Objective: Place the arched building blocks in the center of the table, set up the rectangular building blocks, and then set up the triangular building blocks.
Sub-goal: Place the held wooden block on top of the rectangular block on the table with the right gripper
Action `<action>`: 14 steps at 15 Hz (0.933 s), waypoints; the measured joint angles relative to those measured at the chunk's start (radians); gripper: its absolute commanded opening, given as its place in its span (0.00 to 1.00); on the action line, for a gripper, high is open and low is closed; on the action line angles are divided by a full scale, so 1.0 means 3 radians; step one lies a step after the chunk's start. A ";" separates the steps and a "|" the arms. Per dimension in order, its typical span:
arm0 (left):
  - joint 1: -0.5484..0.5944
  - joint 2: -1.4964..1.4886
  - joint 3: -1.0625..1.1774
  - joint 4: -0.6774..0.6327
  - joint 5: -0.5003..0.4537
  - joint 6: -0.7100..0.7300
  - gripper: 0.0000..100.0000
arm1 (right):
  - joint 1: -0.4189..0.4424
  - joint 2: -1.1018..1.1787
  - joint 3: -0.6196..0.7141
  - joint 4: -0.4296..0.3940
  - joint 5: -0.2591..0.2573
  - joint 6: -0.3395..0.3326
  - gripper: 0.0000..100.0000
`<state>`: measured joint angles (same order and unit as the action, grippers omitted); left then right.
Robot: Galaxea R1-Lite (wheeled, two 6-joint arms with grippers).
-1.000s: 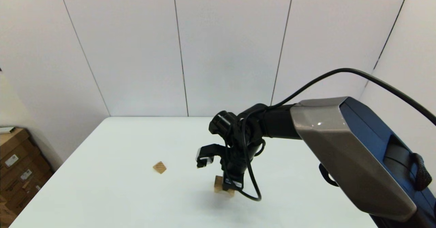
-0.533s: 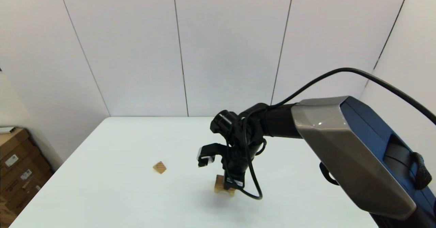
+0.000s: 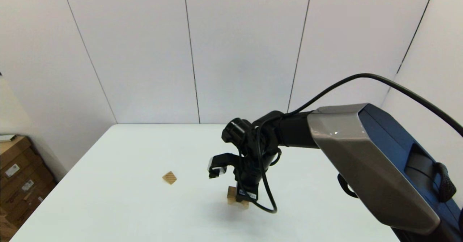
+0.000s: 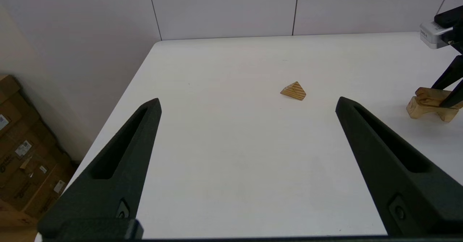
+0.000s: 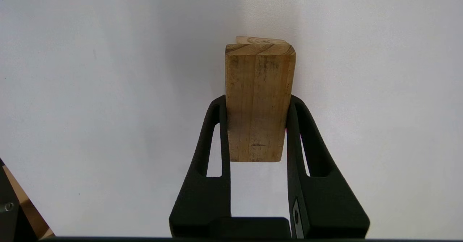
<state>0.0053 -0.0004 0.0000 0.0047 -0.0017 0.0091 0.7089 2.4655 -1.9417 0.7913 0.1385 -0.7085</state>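
Observation:
My right gripper [image 3: 243,196] is shut on the rectangular building block [image 5: 257,104], a flat tan plank, gripping its two long sides. The plank [image 4: 434,94] lies on top of the arched building block [image 4: 419,110], which stands near the middle of the white table [image 3: 126,198]; in the right wrist view only an edge of the arched block [image 5: 260,40] shows past the plank. The triangular building block [image 3: 169,177], a small striped wedge [image 4: 293,90], lies alone to the left. My left gripper [image 4: 247,100] hangs open above the table's near left part, holding nothing.
Cardboard boxes [image 3: 18,177] are stacked on the floor beyond the table's left edge. White wall panels stand close behind the far edge. Bare tabletop lies between the wedge and the stacked blocks.
The right arm has held still; the plank stays in its grip on the arched block. The wedge has not moved.

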 measured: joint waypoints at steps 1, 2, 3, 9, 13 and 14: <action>0.0000 0.0000 0.0000 -0.0001 0.0001 0.0000 1.00 | -0.0001 0.0003 0.0000 0.0000 0.0001 0.0001 0.00; 0.0000 0.0000 0.0000 0.0000 0.0001 0.0000 1.00 | -0.0001 0.0004 -0.0001 0.0000 0.0000 0.0001 0.00; 0.0000 0.0000 0.0000 -0.0001 0.0000 0.0000 1.00 | -0.0001 0.0004 0.0000 0.0000 0.0000 0.0000 0.00; 0.0000 0.0000 0.0000 0.0000 0.0000 0.0000 1.00 | -0.0003 0.0006 0.0000 0.0001 0.0000 0.0000 0.00; 0.0000 0.0000 0.0000 -0.0001 0.0000 0.0000 1.00 | -0.0003 0.0006 -0.0001 0.0004 -0.0005 -0.0001 0.00; 0.0001 0.0000 0.0000 -0.0001 0.0000 -0.0001 1.00 | -0.0003 0.0006 -0.0001 0.0004 -0.0005 -0.0002 0.00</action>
<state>0.0057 -0.0004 0.0000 0.0043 -0.0017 0.0089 0.7081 2.4674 -1.9421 0.7923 0.1370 -0.7091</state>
